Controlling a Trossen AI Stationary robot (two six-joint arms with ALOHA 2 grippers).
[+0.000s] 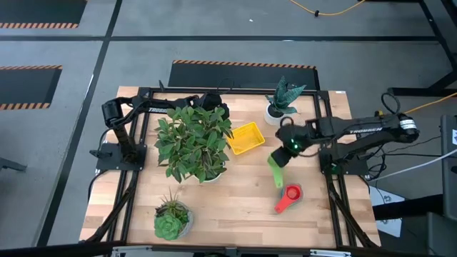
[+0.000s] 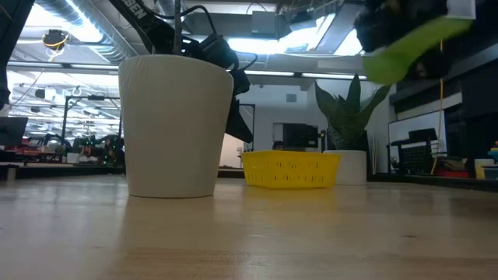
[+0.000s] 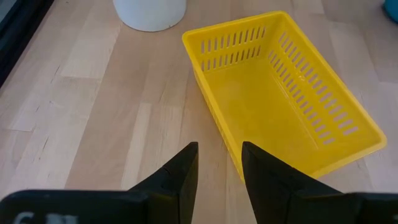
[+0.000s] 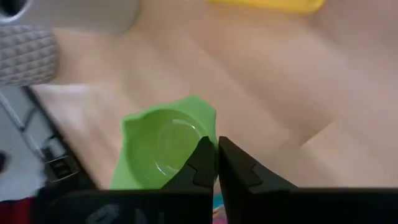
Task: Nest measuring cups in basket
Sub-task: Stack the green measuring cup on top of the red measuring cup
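Observation:
The yellow basket (image 1: 245, 137) stands near the middle of the table, with nothing inside it in the left wrist view (image 3: 280, 93). My right gripper (image 4: 216, 158) is shut on a green measuring cup (image 4: 165, 146), high above the table to the basket's right (image 1: 277, 168). A red-orange measuring cup (image 1: 288, 198) lies flat on the table nearer the front right. My left gripper (image 3: 219, 168) hovers open over the wood beside the basket's near corner, with nothing between its fingers. My right gripper pinches the green cup's rim (image 4: 208, 138) between its two fingers, which slant down from above. The cup hangs ahead of and below the fingertips, its hollow facing the wrist camera. It is lifted clear of the table (image 2: 412, 43).
A big leafy plant in a white pot (image 1: 193, 143) stands left of the basket and fills the low view's left (image 2: 175, 124). A spiky plant in a white pot (image 1: 282, 103) stands behind the basket, and a succulent (image 1: 171, 218) sits at the front left. Bare wood lies in front of the basket.

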